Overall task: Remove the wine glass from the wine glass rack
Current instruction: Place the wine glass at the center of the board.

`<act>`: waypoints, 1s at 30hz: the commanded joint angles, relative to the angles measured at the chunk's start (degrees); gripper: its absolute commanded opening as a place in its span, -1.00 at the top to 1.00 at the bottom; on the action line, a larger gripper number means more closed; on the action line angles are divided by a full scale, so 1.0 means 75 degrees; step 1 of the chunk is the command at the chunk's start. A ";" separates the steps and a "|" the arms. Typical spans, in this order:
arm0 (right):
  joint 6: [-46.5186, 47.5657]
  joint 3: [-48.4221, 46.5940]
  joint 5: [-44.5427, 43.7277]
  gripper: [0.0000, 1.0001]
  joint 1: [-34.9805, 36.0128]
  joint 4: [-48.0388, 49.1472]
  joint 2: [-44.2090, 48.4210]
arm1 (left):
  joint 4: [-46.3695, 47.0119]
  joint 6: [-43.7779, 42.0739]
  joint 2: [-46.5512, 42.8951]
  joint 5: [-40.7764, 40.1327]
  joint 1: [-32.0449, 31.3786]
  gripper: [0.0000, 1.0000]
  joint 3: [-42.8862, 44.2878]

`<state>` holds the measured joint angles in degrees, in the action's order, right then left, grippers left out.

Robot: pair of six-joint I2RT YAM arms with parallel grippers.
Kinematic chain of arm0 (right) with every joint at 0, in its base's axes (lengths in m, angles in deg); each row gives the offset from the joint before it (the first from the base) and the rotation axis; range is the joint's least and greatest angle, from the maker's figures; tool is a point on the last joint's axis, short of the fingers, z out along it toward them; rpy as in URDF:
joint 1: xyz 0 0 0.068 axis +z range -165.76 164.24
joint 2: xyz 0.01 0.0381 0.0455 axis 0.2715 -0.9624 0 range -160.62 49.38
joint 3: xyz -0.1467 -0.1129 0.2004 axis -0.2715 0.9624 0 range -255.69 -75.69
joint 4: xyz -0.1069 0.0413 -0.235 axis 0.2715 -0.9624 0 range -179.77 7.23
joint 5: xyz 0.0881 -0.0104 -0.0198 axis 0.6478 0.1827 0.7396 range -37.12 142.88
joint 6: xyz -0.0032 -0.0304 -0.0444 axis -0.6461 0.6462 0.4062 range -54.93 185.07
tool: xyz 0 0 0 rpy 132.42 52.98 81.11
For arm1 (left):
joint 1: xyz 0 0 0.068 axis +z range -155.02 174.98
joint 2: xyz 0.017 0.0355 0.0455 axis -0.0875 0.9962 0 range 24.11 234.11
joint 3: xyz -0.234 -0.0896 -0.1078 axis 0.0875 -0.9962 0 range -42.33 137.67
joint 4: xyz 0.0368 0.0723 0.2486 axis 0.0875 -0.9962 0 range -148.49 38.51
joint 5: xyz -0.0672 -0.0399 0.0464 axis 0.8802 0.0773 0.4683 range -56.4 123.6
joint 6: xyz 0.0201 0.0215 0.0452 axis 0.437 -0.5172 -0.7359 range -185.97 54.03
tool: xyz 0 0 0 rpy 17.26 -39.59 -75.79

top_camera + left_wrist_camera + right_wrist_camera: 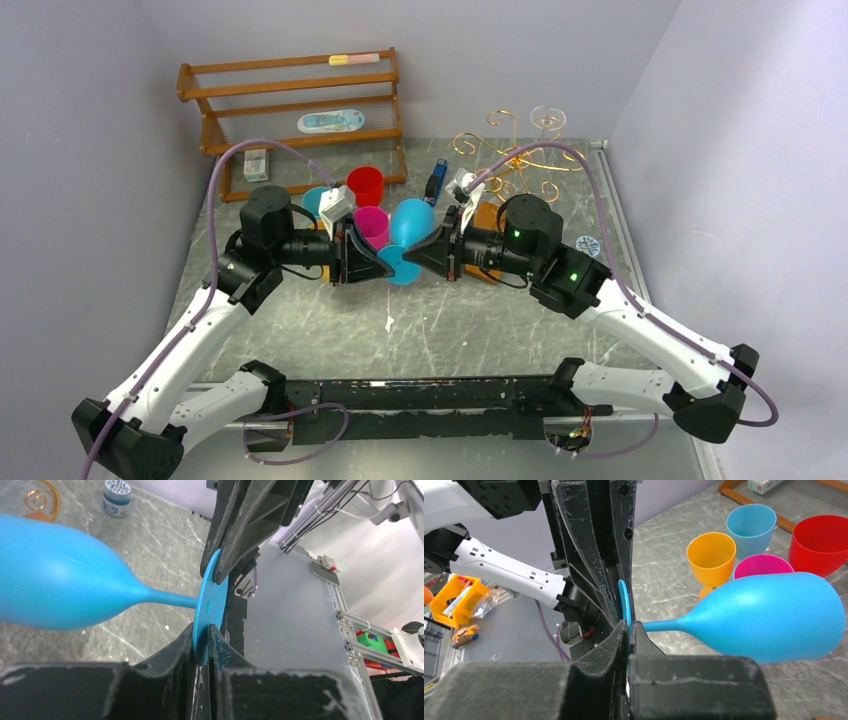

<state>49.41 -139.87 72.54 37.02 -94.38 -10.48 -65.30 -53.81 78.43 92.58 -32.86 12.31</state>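
Note:
A blue wine glass (pixel 411 222) hangs in the air between my two grippers, lying on its side, clear of the gold wire wine glass rack (pixel 500 152) at the back right. My left gripper (pixel 387 264) is shut on the rim of the glass's round foot (pixel 210 605). My right gripper (pixel 420 258) is shut on the same foot (pixel 624 600) from the opposite side. In the left wrist view my left gripper (pixel 206 640) pinches the foot's lower edge. In the right wrist view my right gripper (pixel 629 632) does the same. A clear wine glass (pixel 547 118) sits on the rack.
A brown slatted wooden shelf (pixel 290 110) stands at the back left. Red (pixel 819 542), pink (pixel 764 565), orange (pixel 710 555) and light blue (pixel 750 525) cups stand in front of it, just behind the grippers. A small blue-white jar (pixel 116 497) stands at the right.

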 commanded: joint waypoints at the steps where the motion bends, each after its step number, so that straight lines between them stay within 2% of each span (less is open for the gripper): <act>1: -0.0074 0.0154 -0.0018 1.00 0.0041 0.0245 0.0152 | 0.1401 0.0785 0.0003 0.0207 0.0057 0.66 0.0012; 7: -0.0034 0.0182 -0.0144 1.00 0.0034 0.0218 0.0187 | 0.1204 0.0621 -0.0014 0.0418 0.0055 0.78 0.0050; 12: -0.0034 0.0215 -0.0149 1.00 0.0036 0.0232 0.0137 | 0.1651 0.0942 -0.0136 0.0651 0.0055 0.86 -0.0082; 13: -0.0032 0.0205 -0.0155 1.00 0.0038 0.0219 0.0108 | 0.1713 0.0979 -0.0131 0.0687 0.0052 0.79 -0.0078; 15: -0.0018 0.0164 -0.0140 1.00 0.0037 0.0191 0.0073 | 0.1720 0.0976 -0.0119 0.0719 0.0052 0.48 -0.0057; 18: -0.0032 0.0164 -0.0168 1.00 0.0040 0.0214 0.0087 | 0.1647 0.0919 -0.0097 0.0706 0.0049 0.41 -0.0032; 20: -0.0053 0.0232 -0.0189 1.00 0.0036 0.0293 0.0143 | 0.1582 0.0871 -0.0074 0.0682 0.0046 0.48 -0.0039; 22: -0.0073 0.0260 -0.0178 1.00 0.0041 0.0359 0.0164 | 0.1422 0.0763 -0.0038 0.0696 0.0055 0.70 -0.0043; 24: -0.0059 0.0246 -0.0153 1.00 0.0038 0.0356 0.0159 | 0.1160 0.0563 -0.0004 0.0653 0.0052 0.81 -0.0006; 27: 0.0008 0.0173 -0.0106 1.00 0.0041 0.0210 0.0080 | 0.1101 0.0532 -0.0018 0.0511 0.0051 0.90 0.0022; 30: 0.0065 0.0122 -0.0058 1.00 0.0036 0.0105 0.0036 | 0.1213 0.0604 -0.0062 0.0400 0.0053 0.90 0.0042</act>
<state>49.04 -138.98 72.78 37.11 -92.44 -9.62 -57.36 -47.95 78.52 95.54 -32.51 11.76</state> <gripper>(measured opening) 0.033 0.067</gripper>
